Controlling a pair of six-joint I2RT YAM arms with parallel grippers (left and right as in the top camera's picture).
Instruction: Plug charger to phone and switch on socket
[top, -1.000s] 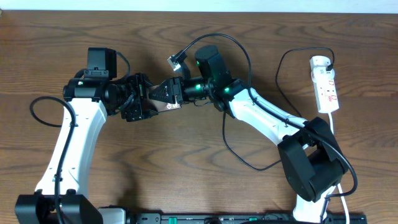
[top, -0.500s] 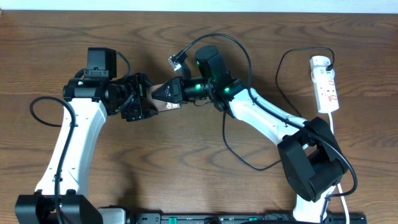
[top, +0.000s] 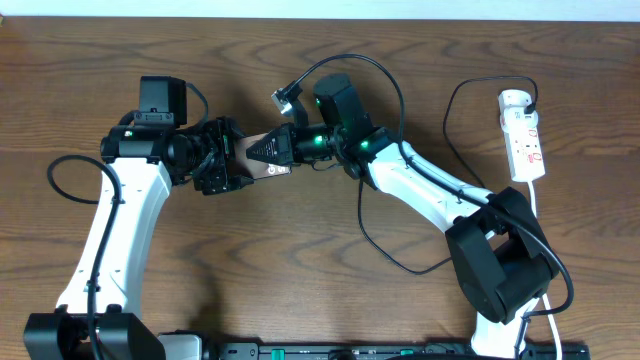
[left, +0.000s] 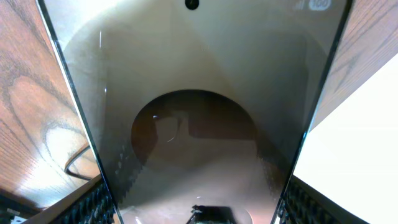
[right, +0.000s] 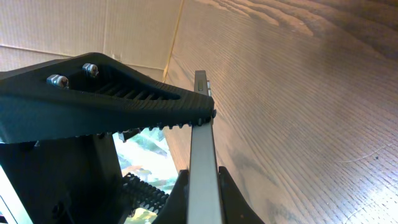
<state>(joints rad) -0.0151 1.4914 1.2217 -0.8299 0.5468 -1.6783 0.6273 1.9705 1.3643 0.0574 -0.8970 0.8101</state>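
Observation:
The phone (top: 265, 172) is held off the wooden table between both arms at the centre left. My left gripper (top: 232, 160) spans its width. In the left wrist view the dark screen (left: 199, 93) fills the frame and my ribbed pads (left: 93, 205) sit against both long edges. My right gripper (top: 258, 152) pinches the other end. In the right wrist view the phone shows edge-on (right: 202, 155), with my right gripper (right: 204, 193) shut on its two faces. The white socket (top: 524, 140) lies at the far right. The charger's thin black cable (top: 449, 112) loops away from it; its plug tip is not visible.
A thick black robot cable (top: 57, 182) curls at the left arm. Another black cable (top: 385, 255) sags over the table below the right arm. A white cord (top: 541, 205) runs down from the socket. The table's far edge (top: 320, 16) lies along the top.
My right gripper's jaws have closed onto the phone's end. The left gripper and the phone have stayed where they were.

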